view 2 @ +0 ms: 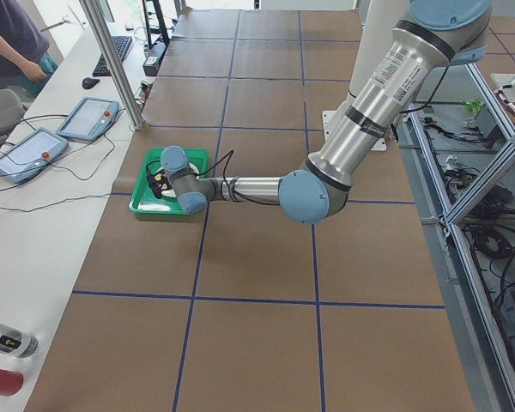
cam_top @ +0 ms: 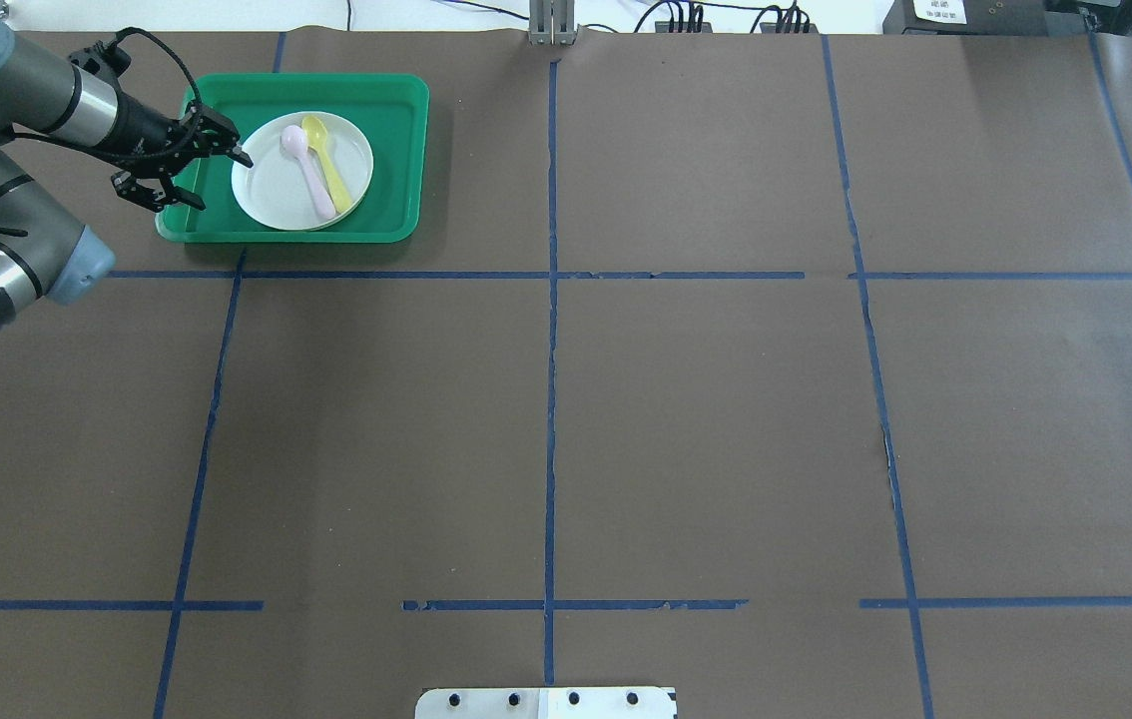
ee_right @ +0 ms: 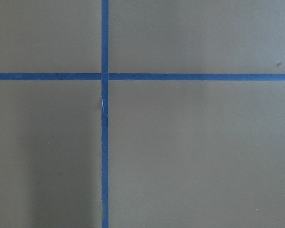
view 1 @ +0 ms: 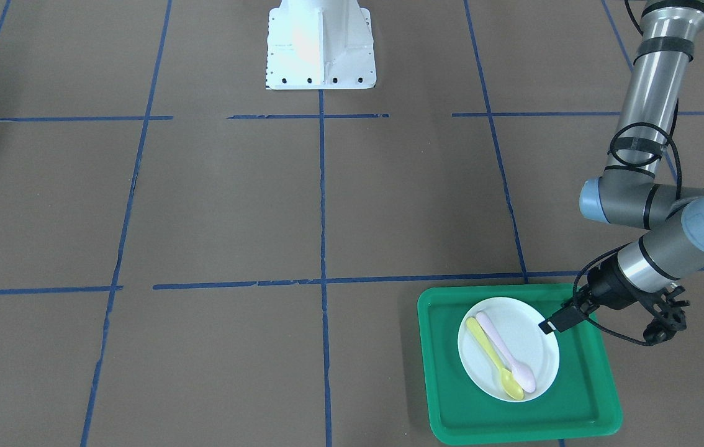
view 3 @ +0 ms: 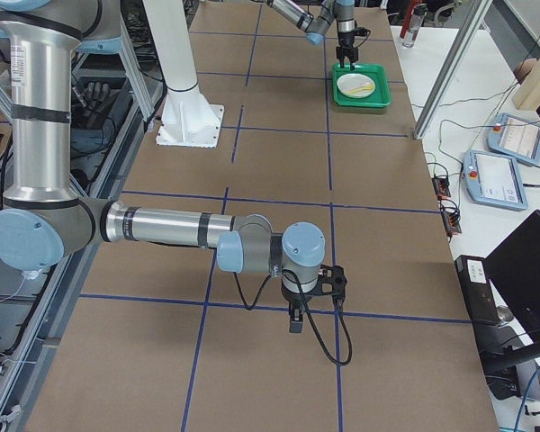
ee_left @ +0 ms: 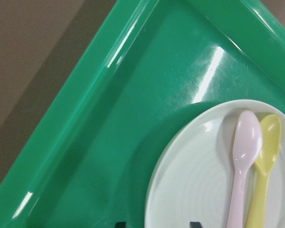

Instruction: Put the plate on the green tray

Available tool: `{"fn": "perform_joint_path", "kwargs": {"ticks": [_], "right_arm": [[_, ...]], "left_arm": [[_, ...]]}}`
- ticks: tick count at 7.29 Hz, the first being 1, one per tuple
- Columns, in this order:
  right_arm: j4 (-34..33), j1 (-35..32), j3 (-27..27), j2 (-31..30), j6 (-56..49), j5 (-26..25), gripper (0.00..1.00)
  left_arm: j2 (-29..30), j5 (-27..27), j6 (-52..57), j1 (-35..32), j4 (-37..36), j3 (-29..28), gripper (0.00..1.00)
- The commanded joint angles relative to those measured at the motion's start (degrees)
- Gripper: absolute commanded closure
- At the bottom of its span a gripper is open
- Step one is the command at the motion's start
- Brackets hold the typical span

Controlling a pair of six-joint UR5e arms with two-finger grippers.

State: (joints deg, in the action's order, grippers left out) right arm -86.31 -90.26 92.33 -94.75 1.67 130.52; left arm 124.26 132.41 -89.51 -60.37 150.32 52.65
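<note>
Left gripper hangs with its jaws spread wide, one finger by the rim of the plate. That white plate sits inside the green tray, holding a pink spoon and a yellow spoon.

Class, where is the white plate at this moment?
In the overhead view the plate lies inside the green tray at the far left, beside the left gripper.
</note>
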Motion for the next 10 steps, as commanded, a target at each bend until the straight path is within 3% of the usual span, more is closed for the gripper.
{"fn": "perform_joint_path", "kwargs": {"ticks": [1,3,5,6,10], "right_arm": [[0.09,0.0,0.04,0.01,0.0,0.0,0.0],[0.0,0.0,0.04,0.01,0.0,0.0,0.0],[0.0,0.0,0.04,0.01,0.0,0.0,0.0],[0.09,0.0,0.04,0.01,0.0,0.0,0.0],[0.0,0.0,0.04,0.01,0.0,0.0,0.0]], "left_arm": [[-2.42,0.48,3.44,-1.76,-2.29,6.36,0.0],[-7.69,1.62,11.68,-3.52,-10.97,17.17,0.0],[-8.33,1.53,19.93,-7.02,-19.85,22.99,0.0],[-11.82,1.53,27.64,-9.83,-23.81,26.68,0.0],[-15.88,0.65,58.32,-15.12,-43.86,34.53,0.0]]}}
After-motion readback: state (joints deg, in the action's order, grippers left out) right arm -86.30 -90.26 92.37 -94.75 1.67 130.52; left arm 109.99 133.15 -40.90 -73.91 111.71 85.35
